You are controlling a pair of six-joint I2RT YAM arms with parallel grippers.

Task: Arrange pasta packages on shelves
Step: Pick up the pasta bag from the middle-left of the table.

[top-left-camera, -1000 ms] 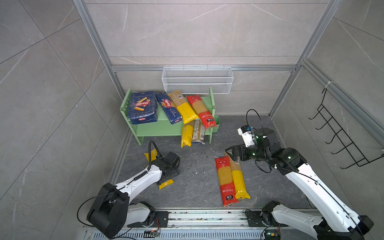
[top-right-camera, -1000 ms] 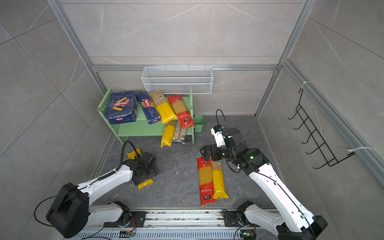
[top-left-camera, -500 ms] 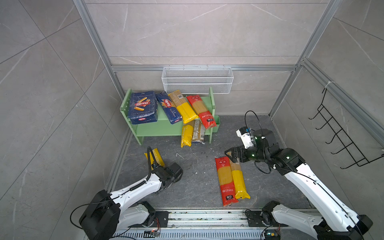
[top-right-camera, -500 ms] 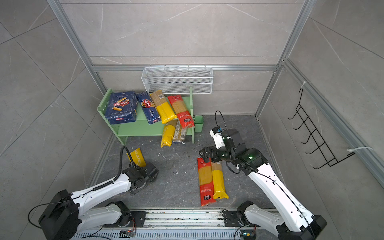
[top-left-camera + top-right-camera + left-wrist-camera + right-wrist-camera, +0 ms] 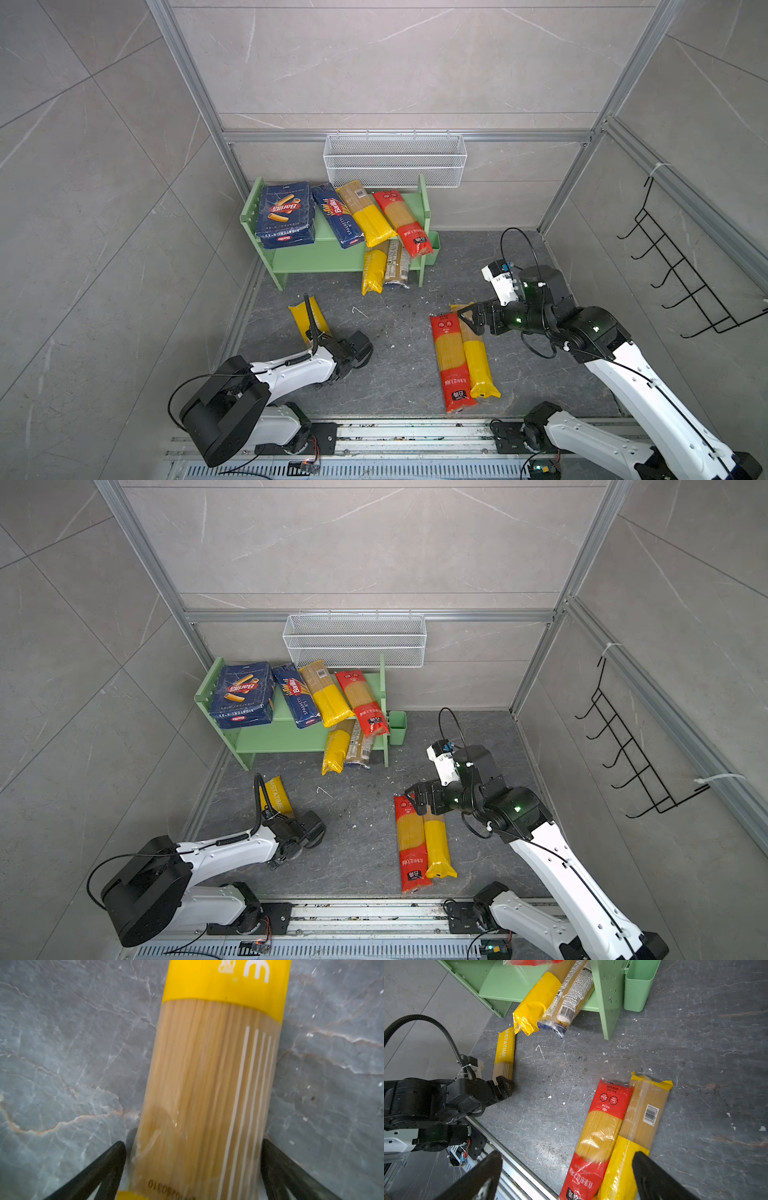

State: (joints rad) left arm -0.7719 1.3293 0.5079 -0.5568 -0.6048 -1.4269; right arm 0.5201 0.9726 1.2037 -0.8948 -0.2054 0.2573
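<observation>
My left gripper [image 5: 193, 1159] is open, its jaws standing either side of a yellow-ended PASTATIME spaghetti bag [image 5: 209, 1084] that lies flat on the floor [image 5: 309, 318]. My right gripper [image 5: 566, 1169] hangs open above the far ends of a red-ended bag [image 5: 449, 361] and a yellow-ended bag [image 5: 476, 357] lying side by side. The green shelves [image 5: 324, 257] carry stacked Barilla boxes [image 5: 284, 214], a Barilla spaghetti pack [image 5: 338, 216], a yellow-ended bag [image 5: 368, 214] and a red-ended bag [image 5: 403, 220] on top. Two more bags [image 5: 374, 268] poke out of the lower tier.
A white wire basket [image 5: 395, 160] hangs on the back wall above the shelves. A small green cup [image 5: 433, 249] clips to the shelf's right side. A black hook rack [image 5: 681, 270] is on the right wall. The base rail [image 5: 415, 432] runs along the front.
The left gripper has drawn back along the PASTATIME bag toward the front, its jaws a touch wider; the bag still lies between them on the floor. The right arm has barely moved.
</observation>
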